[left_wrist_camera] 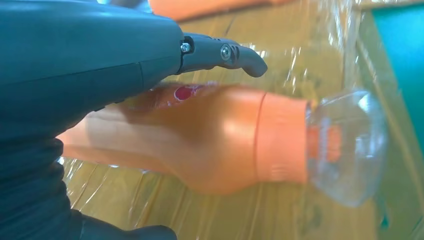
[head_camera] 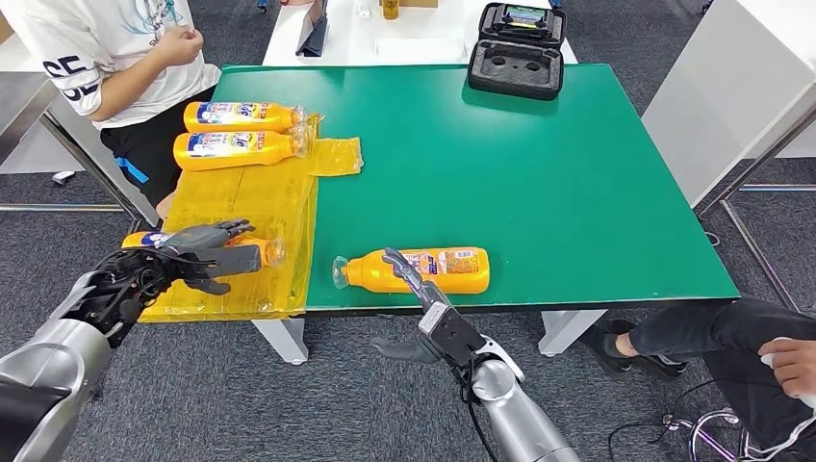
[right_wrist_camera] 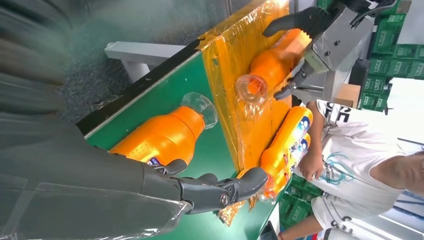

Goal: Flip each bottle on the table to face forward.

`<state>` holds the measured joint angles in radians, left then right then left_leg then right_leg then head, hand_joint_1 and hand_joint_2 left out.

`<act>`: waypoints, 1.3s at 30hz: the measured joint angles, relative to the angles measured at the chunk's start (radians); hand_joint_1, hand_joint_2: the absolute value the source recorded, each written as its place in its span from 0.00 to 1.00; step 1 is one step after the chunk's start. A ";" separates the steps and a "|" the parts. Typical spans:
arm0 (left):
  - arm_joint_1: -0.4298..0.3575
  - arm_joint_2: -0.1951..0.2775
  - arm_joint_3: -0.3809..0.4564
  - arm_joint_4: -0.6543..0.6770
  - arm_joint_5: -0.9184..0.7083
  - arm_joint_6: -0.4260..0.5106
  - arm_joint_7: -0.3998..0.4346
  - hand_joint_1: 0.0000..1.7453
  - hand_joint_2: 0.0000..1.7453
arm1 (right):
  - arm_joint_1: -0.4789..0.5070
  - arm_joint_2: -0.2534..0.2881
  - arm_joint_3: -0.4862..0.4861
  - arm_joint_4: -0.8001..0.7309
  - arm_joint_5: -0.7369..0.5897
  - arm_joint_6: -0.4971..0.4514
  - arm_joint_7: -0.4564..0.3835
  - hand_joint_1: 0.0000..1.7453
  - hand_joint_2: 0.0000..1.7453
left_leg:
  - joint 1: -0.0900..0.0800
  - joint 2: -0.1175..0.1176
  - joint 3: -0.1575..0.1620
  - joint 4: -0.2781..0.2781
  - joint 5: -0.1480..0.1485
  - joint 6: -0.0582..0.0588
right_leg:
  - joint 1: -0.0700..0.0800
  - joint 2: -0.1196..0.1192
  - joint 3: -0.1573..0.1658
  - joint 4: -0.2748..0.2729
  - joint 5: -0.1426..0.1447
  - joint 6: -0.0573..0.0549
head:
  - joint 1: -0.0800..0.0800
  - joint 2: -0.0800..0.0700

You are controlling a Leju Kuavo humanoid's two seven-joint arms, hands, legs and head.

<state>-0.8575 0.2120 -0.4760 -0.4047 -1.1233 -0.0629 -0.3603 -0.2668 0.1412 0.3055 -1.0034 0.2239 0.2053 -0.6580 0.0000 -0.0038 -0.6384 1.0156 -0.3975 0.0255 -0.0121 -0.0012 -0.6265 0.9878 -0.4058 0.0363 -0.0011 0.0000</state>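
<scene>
Left hand (head_camera: 197, 252) open over a bottle on the yellow film; right hand (head_camera: 416, 286) reaching over another at the table's near edge.

The left hand is open over the near-left bottle (left_wrist_camera: 210, 145) — thumb below, fingers above — probably to roll it label-up; it is lying flat, long axis across the table, clear cap pointing right. The right hand is holding its spread fingers over the front bottle (head_camera: 423, 269), gripping nothing; that bottle is lying on the green table (head_camera: 539, 173), cap pointing left. Two finished bottles (head_camera: 241, 135) are lying label-up on the yellow film (head_camera: 260, 202), beside a seated person (head_camera: 115, 58).
</scene>
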 joint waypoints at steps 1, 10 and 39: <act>0.000 0.006 0.000 0.000 0.000 -0.013 -0.005 0.00 1.00 | 0.000 0.000 -0.001 0.001 -0.001 0.001 0.000 0.00 1.00 | 0.000 0.000 0.000 0.000 0.000 0.000 | 0.000 0.000 0.000 0.000 0.000 0.000 | 0.000 0.000; 0.006 0.029 -0.003 -0.004 0.001 -0.035 -0.012 0.00 1.00 | -0.001 0.000 -0.009 0.005 -0.003 0.003 -0.001 0.00 1.00 | 0.000 0.000 0.000 0.000 0.000 0.000 | 0.000 0.000 0.000 0.000 0.000 0.000 | 0.000 0.000; 0.094 0.084 -0.004 -0.118 0.071 -0.043 -0.036 0.00 1.00 | 0.021 0.003 -0.033 0.025 0.019 -0.007 0.055 0.00 1.00 | 0.000 0.000 0.000 0.000 0.000 0.000 | 0.000 0.000 0.000 0.000 0.000 0.000 | 0.000 0.000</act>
<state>-0.7638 0.2959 -0.4796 -0.5224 -1.0528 -0.1054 -0.3960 -0.2455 0.1446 0.2726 -0.9785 0.2426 0.1988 -0.6028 -0.0001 -0.0042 -0.6386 1.0155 -0.3975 0.0255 -0.0122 -0.0014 -0.6266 0.9878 -0.4059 0.0362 -0.0012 0.0000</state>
